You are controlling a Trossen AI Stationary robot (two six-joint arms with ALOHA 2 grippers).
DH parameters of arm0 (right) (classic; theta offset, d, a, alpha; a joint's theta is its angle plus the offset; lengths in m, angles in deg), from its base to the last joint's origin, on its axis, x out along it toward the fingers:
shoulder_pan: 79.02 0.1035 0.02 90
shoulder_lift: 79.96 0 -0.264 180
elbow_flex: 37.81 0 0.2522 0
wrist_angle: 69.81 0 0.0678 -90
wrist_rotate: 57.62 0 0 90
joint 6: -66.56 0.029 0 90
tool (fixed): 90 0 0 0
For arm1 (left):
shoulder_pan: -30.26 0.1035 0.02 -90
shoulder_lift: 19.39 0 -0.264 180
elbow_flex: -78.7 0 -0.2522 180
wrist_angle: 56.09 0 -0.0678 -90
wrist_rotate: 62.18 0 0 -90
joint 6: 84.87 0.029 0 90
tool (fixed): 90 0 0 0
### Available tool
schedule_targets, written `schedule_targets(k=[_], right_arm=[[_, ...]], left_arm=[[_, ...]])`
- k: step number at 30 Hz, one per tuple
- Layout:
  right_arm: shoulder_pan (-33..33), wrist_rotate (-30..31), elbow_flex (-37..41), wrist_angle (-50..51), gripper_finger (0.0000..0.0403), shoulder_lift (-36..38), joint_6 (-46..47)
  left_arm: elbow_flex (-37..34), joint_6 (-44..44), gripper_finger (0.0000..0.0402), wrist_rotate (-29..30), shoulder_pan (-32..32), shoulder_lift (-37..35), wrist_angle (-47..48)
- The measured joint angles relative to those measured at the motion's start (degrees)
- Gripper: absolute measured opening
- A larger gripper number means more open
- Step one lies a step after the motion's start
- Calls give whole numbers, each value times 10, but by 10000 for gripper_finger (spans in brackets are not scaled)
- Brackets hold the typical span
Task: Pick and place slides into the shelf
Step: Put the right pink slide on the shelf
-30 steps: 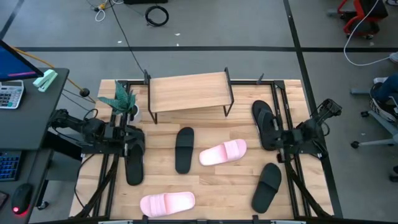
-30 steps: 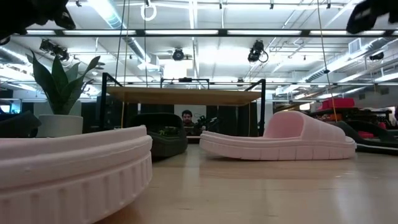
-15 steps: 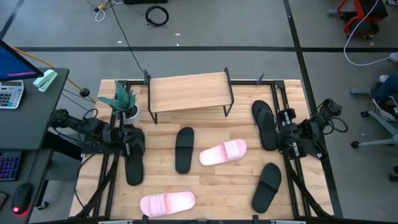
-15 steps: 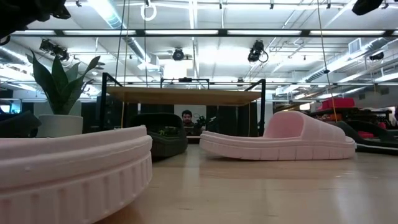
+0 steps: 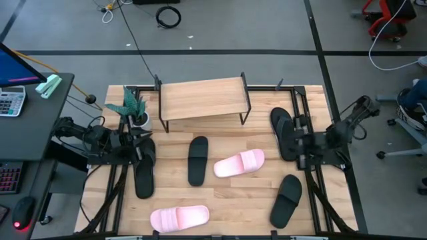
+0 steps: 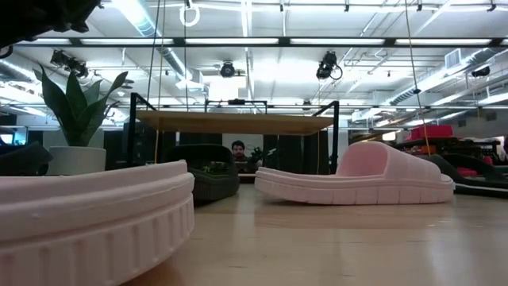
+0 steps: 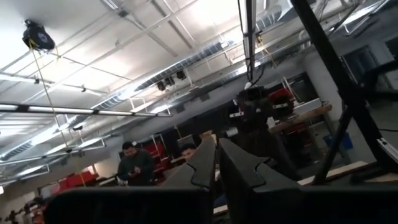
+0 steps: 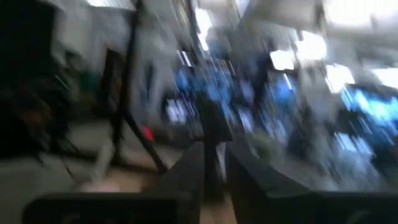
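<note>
The shelf [image 5: 203, 99] stands at the table's far middle, its board bare; it also shows in the low view [image 6: 234, 121]. Six slides lie flat on the table: black ones at left [image 5: 144, 172], centre [image 5: 197, 160], far right [image 5: 283, 133] and near right [image 5: 287, 200], and pink ones at centre [image 5: 239, 163] and near the front edge [image 5: 179, 217]. My left gripper [image 5: 144, 150] hovers over the left black slide, shut and empty [image 7: 216, 163]. My right gripper [image 5: 298, 143] hovers beside the far-right black slide, opening and empty [image 8: 214, 165].
A potted plant [image 5: 132, 110] stands at the shelf's left end. A desk with a calculator [image 5: 10, 100] is left of the table. People show in the room beyond [image 7: 137, 167]. Bare wood lies between the slides at the front middle.
My right arm has swung: its gripper has risen out of the low view's top and gone a little toward the table's far edge, over the far-right black slide. The slides have stayed where they were.
</note>
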Motion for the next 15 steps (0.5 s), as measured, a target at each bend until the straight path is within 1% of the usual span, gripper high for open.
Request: schedule_targets(k=[2,5,10,15], right_arm=[[-13,30,-40,62,102,-81,53],[-33,34,-96,116,127,-196,132],[-55,35,-175,147,159,-377,213],[-72,34,-251,193,176,-528,346]], left_arm=[[0,-13,38,0,0,0,0],[0,-15,42,0,0,0,0],[0,-8,38,0,0,0,-6],[0,-7,30,0,0,0,-31]])
